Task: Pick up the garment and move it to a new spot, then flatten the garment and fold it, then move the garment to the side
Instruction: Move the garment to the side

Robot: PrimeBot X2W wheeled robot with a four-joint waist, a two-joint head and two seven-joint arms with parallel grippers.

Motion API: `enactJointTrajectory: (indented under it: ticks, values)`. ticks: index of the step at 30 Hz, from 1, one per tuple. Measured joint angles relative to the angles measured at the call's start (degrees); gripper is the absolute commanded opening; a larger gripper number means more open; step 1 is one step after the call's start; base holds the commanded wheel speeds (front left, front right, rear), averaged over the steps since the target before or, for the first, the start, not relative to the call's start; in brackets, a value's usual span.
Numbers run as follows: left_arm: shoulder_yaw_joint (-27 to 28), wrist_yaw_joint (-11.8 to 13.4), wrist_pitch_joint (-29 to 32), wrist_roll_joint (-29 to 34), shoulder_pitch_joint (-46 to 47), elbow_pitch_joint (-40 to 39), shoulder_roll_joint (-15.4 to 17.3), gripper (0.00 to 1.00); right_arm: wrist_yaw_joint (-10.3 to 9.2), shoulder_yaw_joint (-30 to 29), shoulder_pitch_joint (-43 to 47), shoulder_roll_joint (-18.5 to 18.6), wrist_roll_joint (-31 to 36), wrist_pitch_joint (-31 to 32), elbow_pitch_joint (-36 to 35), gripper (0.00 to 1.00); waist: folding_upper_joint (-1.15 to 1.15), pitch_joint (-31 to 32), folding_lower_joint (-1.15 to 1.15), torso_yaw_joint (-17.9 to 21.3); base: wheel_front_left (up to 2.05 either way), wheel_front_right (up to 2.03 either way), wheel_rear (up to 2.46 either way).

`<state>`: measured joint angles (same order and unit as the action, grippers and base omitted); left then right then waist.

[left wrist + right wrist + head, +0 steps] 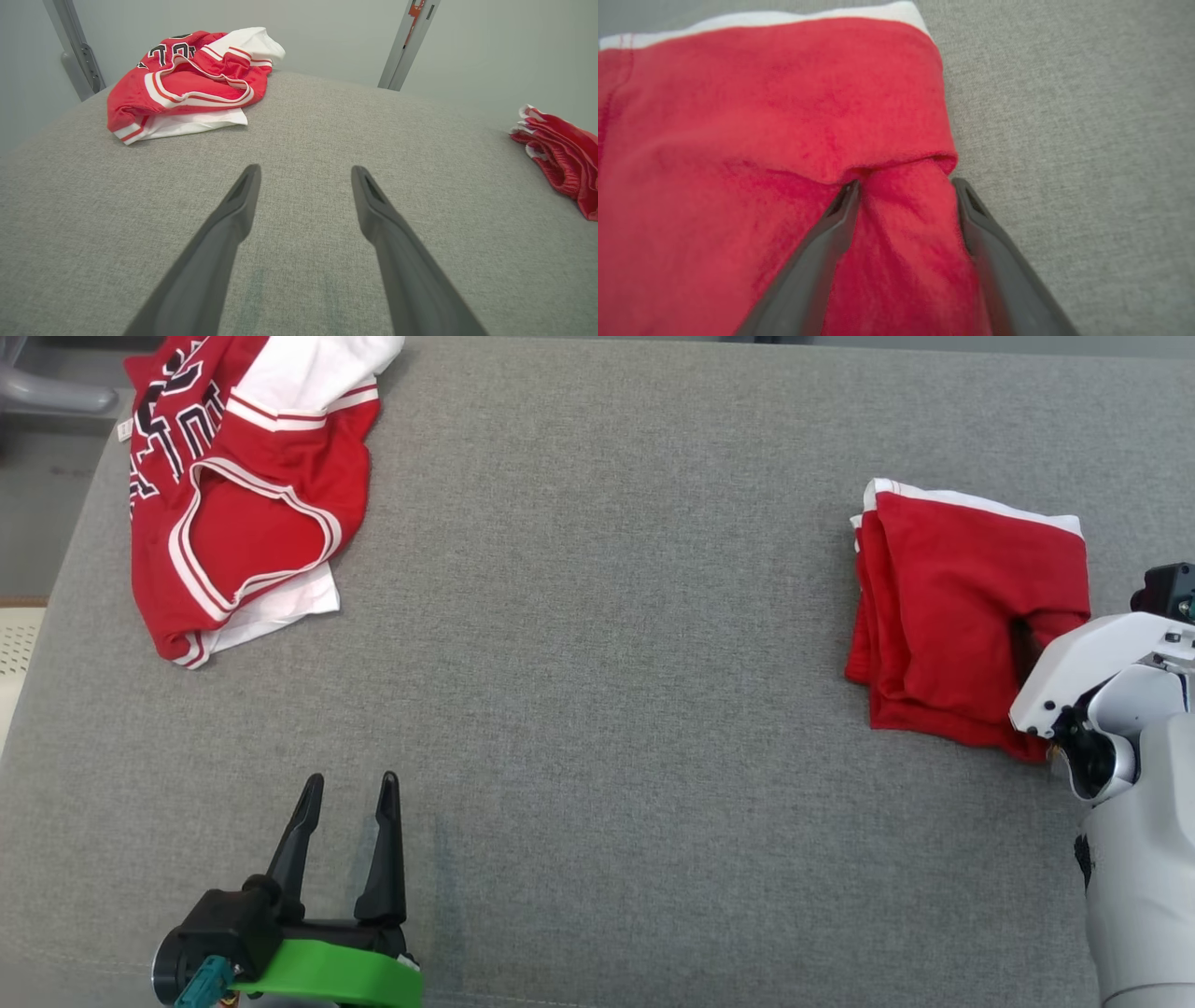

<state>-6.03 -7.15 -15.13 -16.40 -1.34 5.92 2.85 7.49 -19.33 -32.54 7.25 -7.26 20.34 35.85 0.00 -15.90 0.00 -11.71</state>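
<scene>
Well, starting at your left: the crumpled jersey (233, 495) lies at the far left corner of the grey table (607, 663), and the left gripper (350, 780) hovers near the front edge, fingers apart, holding nothing. Over on the right sits the folded red garment (952, 597). The right gripper (906, 184) stands at its edge, fingers spread either side of a raised ridge of cloth, not pinching it. Expect it light, soft and floppy, so take all the layers at the folded edge or the stack will likely slide open.
</scene>
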Motion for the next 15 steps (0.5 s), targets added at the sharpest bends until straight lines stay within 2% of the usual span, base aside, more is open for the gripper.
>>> enactJointTrajectory:
  ticks: [1,9,15]
  values:
    - [0.05,0.0,0.0,0.08,0.09,-0.02,0.0,1.0,0.0,-0.46,-0.46,-0.14,-0.6,-0.52,0.37,0.0,0.0,-0.11,0.0,0.17,0.0,0.0,0.0]
    - [0.93,-0.16,0.0,0.87,0.59,-1.24,0.01,1.0,0.03,-0.41,-3.15,-0.11,-2.65,-2.29,1.41,0.0,0.0,-0.8,0.0,3.76,0.0,0.0,0.0]
    - [-0.24,-0.25,0.0,2.52,4.83,-3.81,0.82,1.0,0.04,-1.25,-7.41,2.82,0.36,-3.05,-0.42,0.0,0.0,-4.32,0.0,7.18,0.0,0.0,0.0]
